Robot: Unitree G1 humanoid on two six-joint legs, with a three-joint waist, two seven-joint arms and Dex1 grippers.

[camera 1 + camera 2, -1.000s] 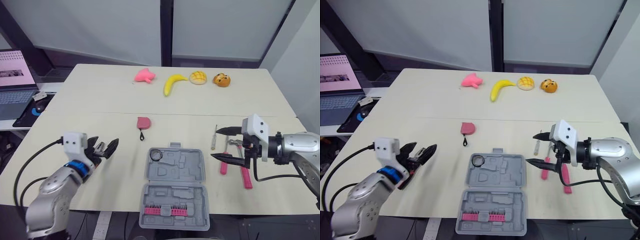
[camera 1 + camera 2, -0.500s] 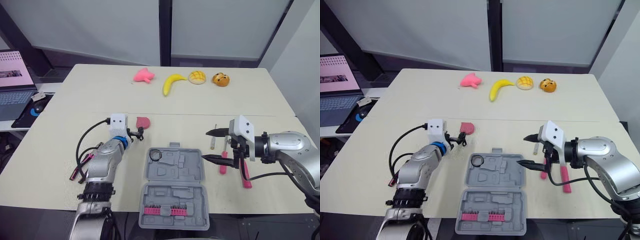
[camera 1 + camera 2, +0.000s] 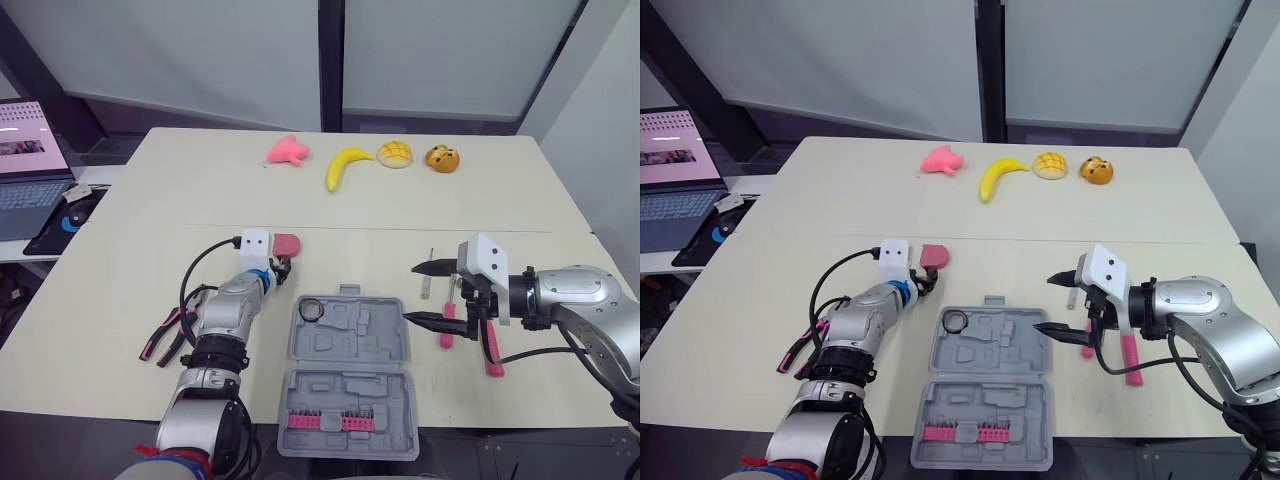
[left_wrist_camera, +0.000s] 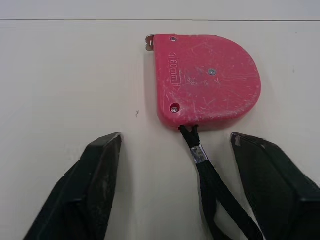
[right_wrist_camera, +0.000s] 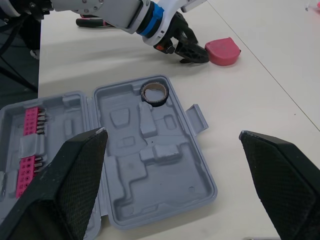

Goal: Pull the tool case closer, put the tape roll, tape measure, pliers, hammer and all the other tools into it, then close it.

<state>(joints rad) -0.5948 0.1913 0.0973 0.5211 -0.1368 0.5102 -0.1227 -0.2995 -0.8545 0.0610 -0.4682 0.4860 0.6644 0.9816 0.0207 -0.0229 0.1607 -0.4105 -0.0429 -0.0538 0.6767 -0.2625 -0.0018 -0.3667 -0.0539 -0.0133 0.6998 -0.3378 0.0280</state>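
The grey tool case [image 3: 372, 342] lies open near the table's front edge, with the tape roll [image 3: 311, 309] in its left corner. The pink tape measure [image 3: 287, 243] lies just beyond it to the left. My left gripper [image 3: 281, 266] is open right in front of the tape measure [image 4: 205, 80], whose black strap [image 4: 200, 155] runs between the fingers. The pliers [image 3: 166, 336] lie on the table left of my left arm. My right gripper [image 3: 425, 293] hangs open beside the case's right edge. A screwdriver [image 3: 428, 272], a pink-handled tool [image 3: 447, 326] and the hammer [image 3: 490, 346] lie by it.
A pink strip of bits [image 3: 326, 421] sits in the case's near half. A pink toy [image 3: 288, 151], a banana [image 3: 345, 165] and two buns [image 3: 395, 154] lie at the table's far side. A laptop [image 3: 25, 170] stands on a desk to the left.
My left gripper has let go of the pliers, which now lie on the table, and has swung right up to the tape measure. My right gripper has shifted left toward the case.
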